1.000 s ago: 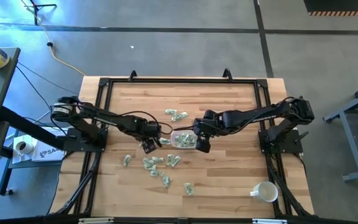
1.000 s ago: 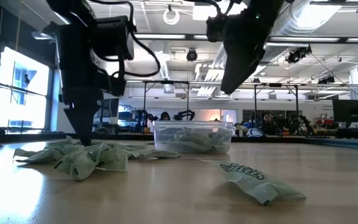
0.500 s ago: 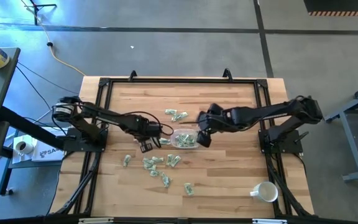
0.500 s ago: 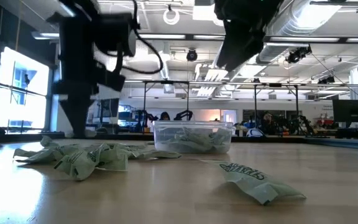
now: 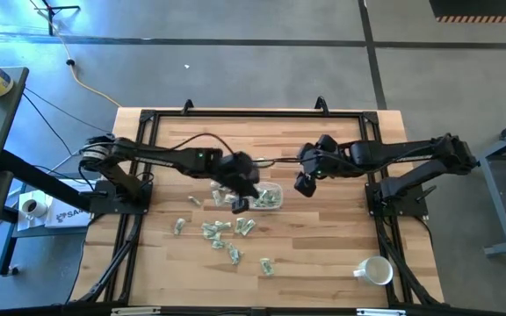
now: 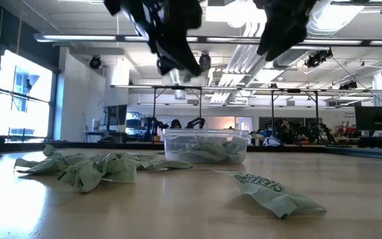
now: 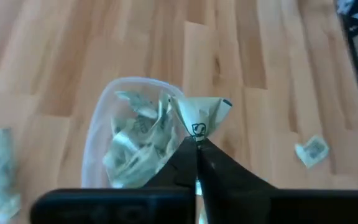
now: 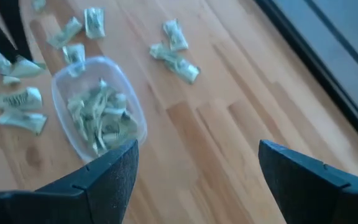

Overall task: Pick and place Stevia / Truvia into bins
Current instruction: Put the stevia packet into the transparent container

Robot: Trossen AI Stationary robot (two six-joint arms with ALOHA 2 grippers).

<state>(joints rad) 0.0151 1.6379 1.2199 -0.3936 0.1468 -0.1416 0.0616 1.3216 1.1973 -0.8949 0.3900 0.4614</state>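
Note:
The clear bin (image 5: 265, 198) sits mid-table, partly filled with green-and-white Stevia packets (image 7: 138, 134). More packets lie loose on the wood near it (image 5: 227, 230), and a small group (image 8: 176, 53) lies beyond it. My left gripper (image 5: 240, 204) hovers at the bin's left end, shut on one packet (image 7: 204, 112). My right gripper (image 5: 304, 186) is open and holds nothing, raised to the right of the bin; its fingers (image 8: 114, 174) stand wide apart. My left gripper pinches one lower corner of the packet (image 7: 196, 129) between its two fingertips. The fingers slant down from the table's left. The packet is lifted clear of the table and sticks out past the fingertips over the bin's rim (image 7: 166, 93).
A white mug (image 5: 374, 270) lies near the table's front right corner. A black frame (image 5: 253, 114) runs around the wooden top. In the low view a single packet (image 6: 270, 192) lies close to the near edge and a heap (image 6: 78, 166) lies to the left.
My left gripper has shut on a packet on the table left of the bin. It has then risen and swung right toward the bin, carrying the packet clear. My right gripper, still open, has risen and drawn back from the bin toward the table's right edge.

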